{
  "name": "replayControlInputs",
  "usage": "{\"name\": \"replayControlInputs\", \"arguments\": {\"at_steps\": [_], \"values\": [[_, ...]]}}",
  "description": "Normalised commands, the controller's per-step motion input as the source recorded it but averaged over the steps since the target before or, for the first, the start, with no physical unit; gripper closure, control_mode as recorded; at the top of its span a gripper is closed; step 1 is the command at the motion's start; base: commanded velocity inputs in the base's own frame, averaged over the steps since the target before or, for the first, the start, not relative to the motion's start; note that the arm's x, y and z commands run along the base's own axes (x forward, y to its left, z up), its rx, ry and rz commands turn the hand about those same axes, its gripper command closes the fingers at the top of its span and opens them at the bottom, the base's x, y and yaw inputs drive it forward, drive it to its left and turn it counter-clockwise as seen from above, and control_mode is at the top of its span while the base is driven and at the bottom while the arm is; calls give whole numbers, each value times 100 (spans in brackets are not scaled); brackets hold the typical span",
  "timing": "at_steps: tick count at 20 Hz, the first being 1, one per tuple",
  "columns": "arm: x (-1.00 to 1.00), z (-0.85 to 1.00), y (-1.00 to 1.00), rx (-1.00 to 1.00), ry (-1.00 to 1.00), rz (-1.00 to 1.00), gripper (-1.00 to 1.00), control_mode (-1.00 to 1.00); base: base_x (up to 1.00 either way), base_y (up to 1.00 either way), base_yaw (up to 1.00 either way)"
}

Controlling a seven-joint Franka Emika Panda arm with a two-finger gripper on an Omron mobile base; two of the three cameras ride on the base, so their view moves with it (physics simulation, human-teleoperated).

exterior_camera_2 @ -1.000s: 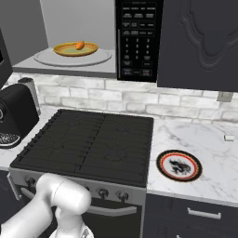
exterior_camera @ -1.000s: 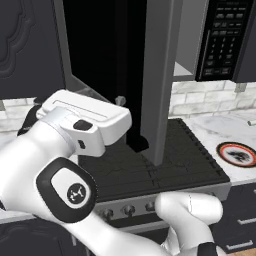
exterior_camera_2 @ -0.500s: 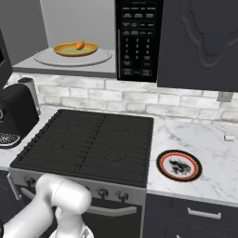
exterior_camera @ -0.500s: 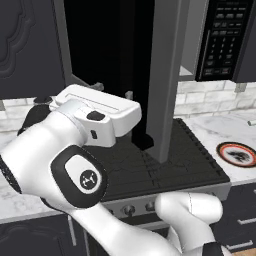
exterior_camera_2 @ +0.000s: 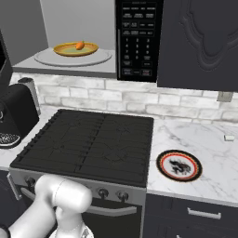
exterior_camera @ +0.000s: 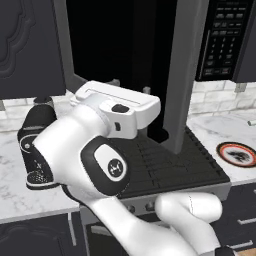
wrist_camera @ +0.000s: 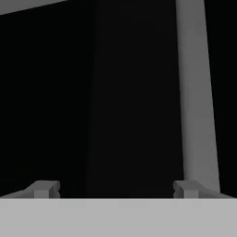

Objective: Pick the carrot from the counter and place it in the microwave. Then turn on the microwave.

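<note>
Marble desk (exterior_camera_2: 200, 139) lay below while the claw (wrist_camera: 113, 189), fingers apart and empty, faced the microwave (exterior_camera_2: 139, 39); beyond it, the carrot (exterior_camera_2: 80, 45), likely light, stiff and graspable mid-length, rested inside.

Small orange carrot (exterior_camera_2: 80, 45) on yellow dish inside open microwave (exterior_camera_2: 74, 58), above dark stovetop.

microwave panel (exterior_camera_2: 136, 44) markings seemingly unreadable
</note>
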Motion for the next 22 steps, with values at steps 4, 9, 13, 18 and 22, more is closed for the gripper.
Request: {"name": "replayControlInputs", "arguments": {"at_steps": [4, 9, 13, 18, 22], "values": [[26, 0, -41, 0, 0, 4, -100, -100, 0, 0, 0], [34, 0, -38, 0, 0, 3, -100, -100, 0, 0, 0], [42, 0, -32, 0, 0, 1, -100, -100, 0, 0, 0], [40, 0, -24, 0, 0, 0, -100, -100, 0, 0, 0], [42, 0, -21, 0, 0, 0, -100, -100, 0, 0, 0]]}}
